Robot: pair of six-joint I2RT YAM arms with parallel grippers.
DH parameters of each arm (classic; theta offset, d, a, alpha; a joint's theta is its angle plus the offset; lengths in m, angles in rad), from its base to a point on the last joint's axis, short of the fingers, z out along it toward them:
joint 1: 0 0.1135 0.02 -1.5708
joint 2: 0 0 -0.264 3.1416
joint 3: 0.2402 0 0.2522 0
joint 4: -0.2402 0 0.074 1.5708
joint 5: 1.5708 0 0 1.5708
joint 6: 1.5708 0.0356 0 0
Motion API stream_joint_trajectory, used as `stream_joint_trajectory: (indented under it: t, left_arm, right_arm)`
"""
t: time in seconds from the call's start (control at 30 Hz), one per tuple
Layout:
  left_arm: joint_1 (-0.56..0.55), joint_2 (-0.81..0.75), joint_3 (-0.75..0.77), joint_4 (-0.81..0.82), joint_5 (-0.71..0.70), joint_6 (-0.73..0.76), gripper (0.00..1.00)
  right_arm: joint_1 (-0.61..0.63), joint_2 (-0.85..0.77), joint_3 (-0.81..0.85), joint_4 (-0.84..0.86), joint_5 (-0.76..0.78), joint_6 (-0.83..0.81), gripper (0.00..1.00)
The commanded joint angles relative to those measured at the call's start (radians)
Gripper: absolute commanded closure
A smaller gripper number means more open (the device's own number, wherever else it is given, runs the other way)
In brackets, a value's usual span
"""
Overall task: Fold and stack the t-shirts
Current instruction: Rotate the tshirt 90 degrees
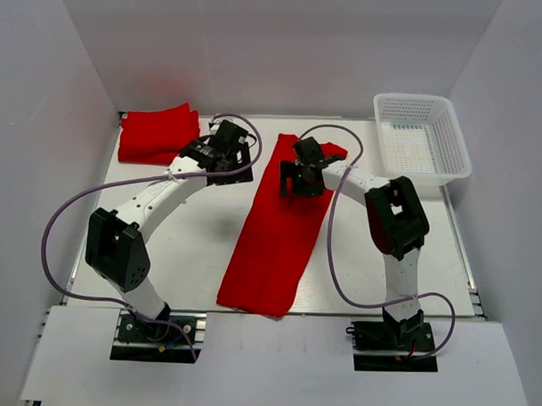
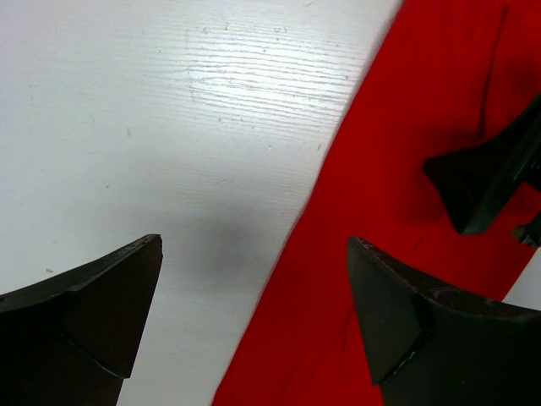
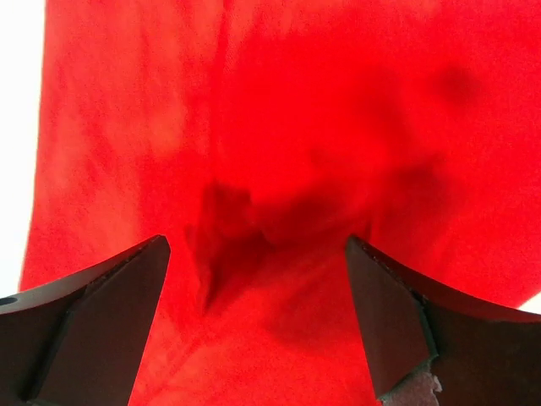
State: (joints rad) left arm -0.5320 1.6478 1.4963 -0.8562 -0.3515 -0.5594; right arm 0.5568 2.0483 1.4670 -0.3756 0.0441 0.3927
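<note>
A red t-shirt [image 1: 277, 230] lies folded into a long strip down the middle of the table, slanting from far right to near left. A second red t-shirt [image 1: 158, 133] sits folded at the far left corner. My left gripper [image 1: 244, 153] hangs open above the table just left of the strip's far end; its view shows the strip's left edge [image 2: 406, 211] between the fingers. My right gripper [image 1: 297, 182] hovers open over the strip's far part, with red cloth [image 3: 270, 169] filling its view and nothing between the jaws.
A white mesh basket [image 1: 422, 137] stands at the far right corner. Purple cables loop from both arms over the table. White walls close in the left, back and right sides.
</note>
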Motion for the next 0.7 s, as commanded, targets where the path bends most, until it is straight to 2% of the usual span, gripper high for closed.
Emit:
stream_joint_trajectory:
  t: [0.0,0.2,0.23,0.3,0.33,0.43,0.47,0.6,0.67]
  left_arm:
    - [0.006,-0.028,-0.034,0.020,-0.014,0.010,0.00]
    - [0.027,-0.037,-0.059,0.036,-0.014,0.019,0.00]
    - [0.027,-0.037,-0.059,0.036,-0.014,0.029,0.00]
    - [0.038,-0.023,-0.059,0.036,0.000,0.041,0.00]
    - [0.047,-0.007,-0.048,0.036,0.000,0.050,0.00]
    - [0.047,0.023,-0.048,0.049,0.035,0.059,0.00]
    - [0.058,0.023,-0.062,0.066,0.072,0.079,0.00]
    - [0.067,0.059,-0.088,0.106,0.140,0.104,0.00]
    - [0.076,0.069,-0.100,0.115,0.164,0.104,0.00]
  right_arm:
    - [-0.008,0.088,0.058,-0.049,0.016,0.028,0.10]
    - [-0.041,0.252,0.243,-0.141,0.034,0.035,0.10]
    - [-0.046,0.295,0.335,-0.152,0.028,0.019,0.10]
    - [-0.061,0.355,0.401,-0.183,0.030,-0.004,0.10]
    - [-0.076,0.398,0.500,-0.184,0.025,-0.050,0.10]
    - [-0.092,0.489,0.649,-0.180,0.005,-0.138,0.10]
    - [-0.095,0.503,0.688,-0.155,0.000,-0.202,0.10]
    - [-0.116,0.547,0.727,-0.037,-0.030,-0.262,0.10]
    - [-0.129,0.546,0.742,0.045,-0.102,-0.305,0.10]
